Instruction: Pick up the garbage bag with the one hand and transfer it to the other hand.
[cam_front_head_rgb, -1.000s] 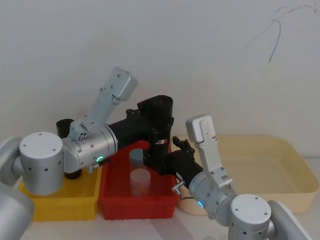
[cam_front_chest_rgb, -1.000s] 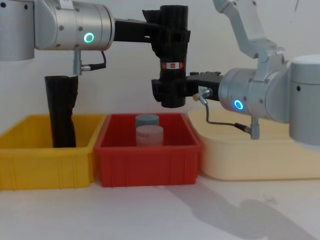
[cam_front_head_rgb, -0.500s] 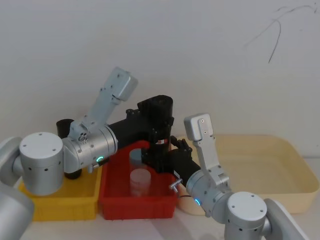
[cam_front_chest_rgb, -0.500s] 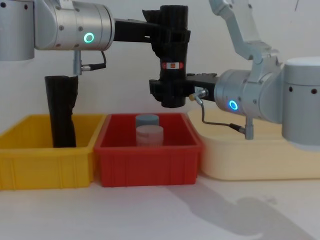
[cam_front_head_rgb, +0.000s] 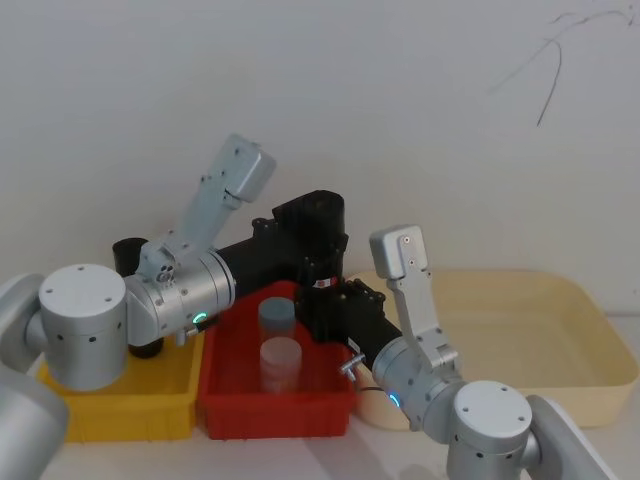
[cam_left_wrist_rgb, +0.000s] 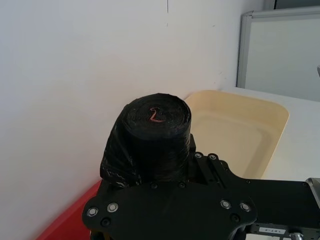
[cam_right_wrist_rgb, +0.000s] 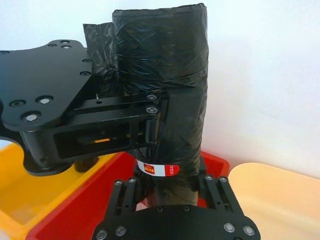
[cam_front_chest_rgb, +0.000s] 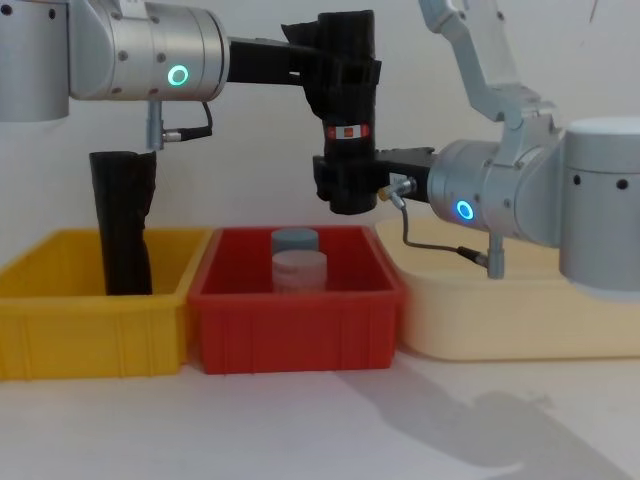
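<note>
Two pincers hold your garbage bag (cam_front_chest_rgb: 347, 152) over the red bin (cam_front_chest_rgb: 297, 296). Left pincer (cam_front_chest_rgb: 338, 70) clenched up top, right pincer (cam_front_chest_rgb: 345, 190) clenched low.

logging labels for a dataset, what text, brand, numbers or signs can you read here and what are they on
Nothing reads as clear words or numbers.
On the garbage bag, the red-and-white label band: printing too small to read.
On the body of the left claw, a white sticker: blurred, unreadable.
On the bag roll's top end, a red curl: a mark, not a clear character.
</note>
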